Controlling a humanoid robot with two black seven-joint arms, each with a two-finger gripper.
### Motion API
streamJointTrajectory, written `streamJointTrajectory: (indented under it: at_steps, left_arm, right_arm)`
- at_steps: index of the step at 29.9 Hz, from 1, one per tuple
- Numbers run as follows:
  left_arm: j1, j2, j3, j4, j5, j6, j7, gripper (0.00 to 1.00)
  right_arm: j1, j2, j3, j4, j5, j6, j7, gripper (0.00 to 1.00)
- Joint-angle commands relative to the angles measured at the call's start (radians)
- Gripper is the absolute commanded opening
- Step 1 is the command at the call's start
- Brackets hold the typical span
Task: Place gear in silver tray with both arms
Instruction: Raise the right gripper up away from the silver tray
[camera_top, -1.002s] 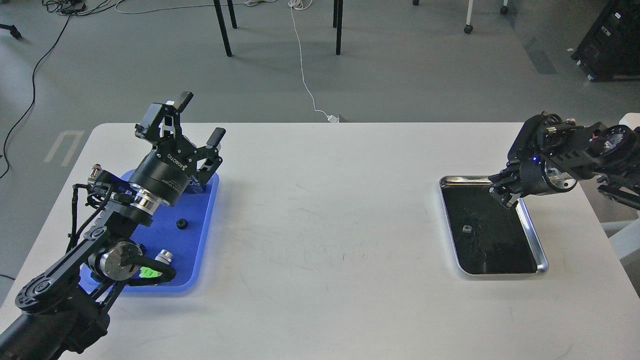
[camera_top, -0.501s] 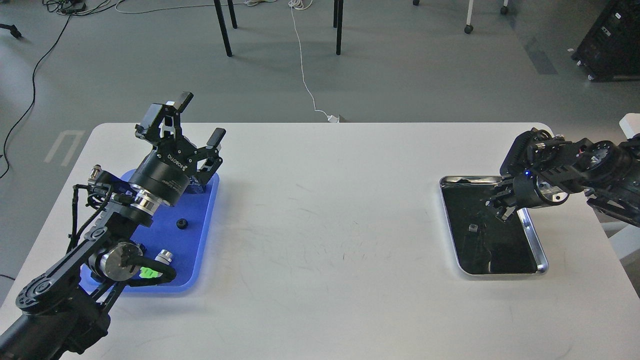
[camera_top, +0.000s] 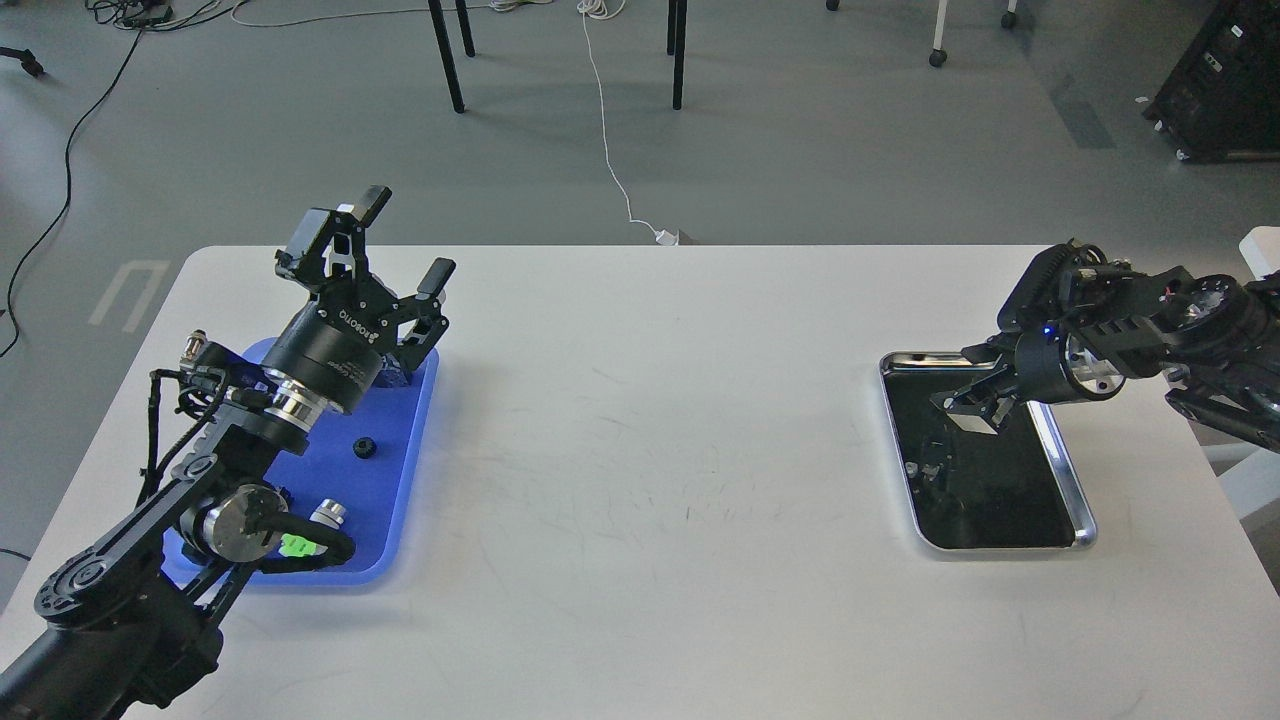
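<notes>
The white table (camera_top: 640, 420) carries everything, with the two trays set well apart at opposite ends, which is likely why the task calls for both arms: neither arm alone looks placed to cover both ends. At the left end the blue tray (camera_top: 395, 480) lies under the left arm, and the left gripper (camera_top: 405, 235) is held above its far edge with its two fingers spread wide, pinching nothing, a stance that suits waiting over the supply side. At the right end sits the silver tray (camera_top: 1070, 480), its chrome rim bright around a dark mirror floor. The right gripper (camera_top: 965, 410) reaches in from the right, low over the far half of that floor; it is small and dark against the dark reflection, but its fingers are spread wide open; I cannot tell whether anything is between them. A small black gear (camera_top: 365, 448) lies loose on the blue tray, near its middle and apart from the left gripper, so this one is not yet delivered. Nearer the robot on the same tray stands a small metal cylinder (camera_top: 328, 513). A tiny pale speck (camera_top: 911, 467) shows on the silver tray's floor close to the left rim; it is too small to name.
</notes>
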Motion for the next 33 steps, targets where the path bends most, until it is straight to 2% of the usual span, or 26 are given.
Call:
streamJointTrajectory:
  at_steps: [1, 5, 8, 16, 20, 24, 33]
  left_arm:
    - [0.004, 0.001, 0.000, 0.000, 0.000, 0.000, 0.000, 0.98]
    - [0.005, -0.007, -0.002, 0.000, 0.000, 0.000, 0.000, 0.98]
    - [0.008, -0.010, -0.009, 0.000, -0.002, 0.000, 0.000, 0.98]
    - [0.022, -0.013, -0.011, 0.000, -0.002, -0.003, -0.002, 0.98]
    - [0.027, -0.021, -0.012, -0.002, -0.002, -0.003, -0.002, 0.98]
    - [0.027, -0.027, -0.012, -0.002, 0.000, -0.003, -0.002, 0.98]
    - [0.027, -0.042, -0.012, -0.002, 0.000, -0.003, -0.002, 0.98]
  right_arm:
    - [-0.001, -0.056, 0.119, 0.046, 0.063, 0.000, 0.000, 0.97]
    - [-0.043, -0.082, 0.277, 0.068, 0.260, 0.004, 0.000, 0.98]
    - [-0.105, -0.079, 0.391, 0.092, 0.492, 0.004, 0.000, 0.98]
    - [-0.247, -0.033, 0.716, 0.124, 1.035, 0.003, 0.000, 0.98]
    - [-0.322, -0.011, 0.873, 0.141, 1.221, 0.003, 0.000, 0.98]
    - [-0.399, -0.004, 0.994, 0.190, 1.336, 0.003, 0.000, 0.98]
    - [-0.501, 0.055, 1.160, 0.216, 1.347, 0.000, 0.000, 0.99]
